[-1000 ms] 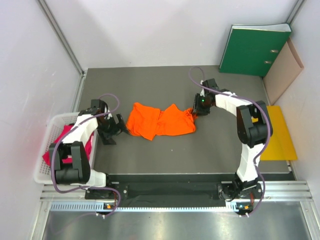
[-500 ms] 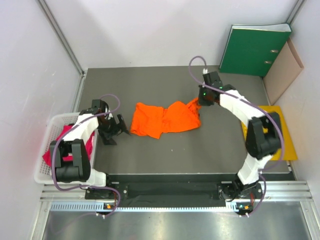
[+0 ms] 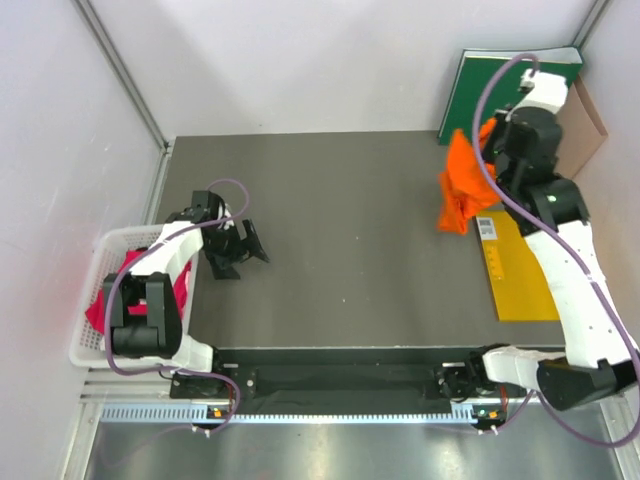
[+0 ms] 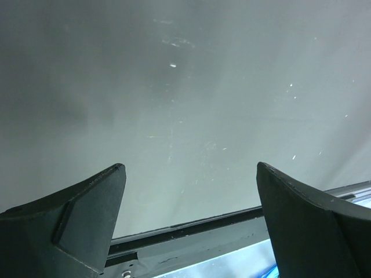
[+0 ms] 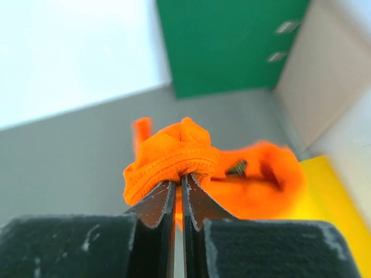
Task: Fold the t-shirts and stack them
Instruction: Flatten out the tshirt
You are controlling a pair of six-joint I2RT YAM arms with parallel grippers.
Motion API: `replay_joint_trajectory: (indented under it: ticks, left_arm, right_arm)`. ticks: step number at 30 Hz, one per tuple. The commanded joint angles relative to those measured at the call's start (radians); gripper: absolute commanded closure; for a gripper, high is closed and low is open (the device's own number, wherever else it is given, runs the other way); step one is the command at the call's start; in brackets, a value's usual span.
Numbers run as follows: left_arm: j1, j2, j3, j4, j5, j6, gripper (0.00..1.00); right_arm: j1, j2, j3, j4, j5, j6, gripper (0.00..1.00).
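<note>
So the right gripper (image 5: 179,183) is pinched tight on a bunched-up fold of the orange t-shirt (image 5: 174,152), jaws basically closed with just the cloth squeezed between them. From the top camera that arm is stretched up at the far right, and the orange shirt (image 3: 461,188) hangs from it in a crumpled clump in the air, off the table (image 3: 350,200), in front of the green binder (image 3: 510,95) and just past the far end of the yellow envelope (image 3: 522,285). The left gripper (image 3: 246,246) sits low over the left side of the table with its jaws spread wide and nothing in them; its wrist cam only shows bare grey surface between the fingers (image 4: 93,197). The magenta-pink t-shirt (image 3: 127,266) is bundled in the white mesh basket (image 3: 80,345) at the left edge, partly hidden by the left arm.
</note>
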Motion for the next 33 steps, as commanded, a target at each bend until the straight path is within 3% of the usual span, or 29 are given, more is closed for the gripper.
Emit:
replay_joint_trajectory:
  ticks: [1, 8, 13, 17, 20, 24, 28, 33]
  left_arm:
    - [-0.022, 0.013, 0.033, 0.034, 0.006, 0.018, 0.01]
    - [-0.025, 0.012, 0.038, 0.036, 0.0, 0.018, 0.01]
    - [-0.025, 0.001, 0.064, 0.013, -0.045, 0.023, 0.01]
    - [-0.025, 0.004, 0.101, -0.015, -0.1, 0.021, 0.01]
    - [-0.023, 0.001, 0.133, -0.021, -0.135, 0.012, 0.01]
    - [-0.022, 0.019, 0.177, -0.024, -0.149, 0.004, 0.01]
    - [-0.022, 0.047, 0.199, -0.036, -0.151, 0.003, 0.01]
    - [-0.022, 0.053, 0.172, -0.02, -0.157, 0.001, 0.01]
  right_arm:
    - [-0.003, -0.057, 0.119, 0.025, 0.136, -0.119, 1.0]
    - [0.029, 0.073, 0.311, -0.097, -0.023, -0.101, 1.0]
    - [0.25, 0.234, 0.428, -0.137, -0.043, -0.159, 1.0]
    - [0.402, 0.404, 0.721, -0.222, -0.072, -0.167, 1.0]
    - [0.511, 0.504, 0.852, -0.249, -0.103, -0.187, 1.0]
    - [0.647, 0.524, 0.87, -0.207, -0.143, -0.199, 1.0]
    - [0.678, 0.46, 0.855, -0.142, -0.123, -0.179, 1.0]
    - [0.65, 0.279, 0.6, 0.003, 0.029, -0.199, 1.0]
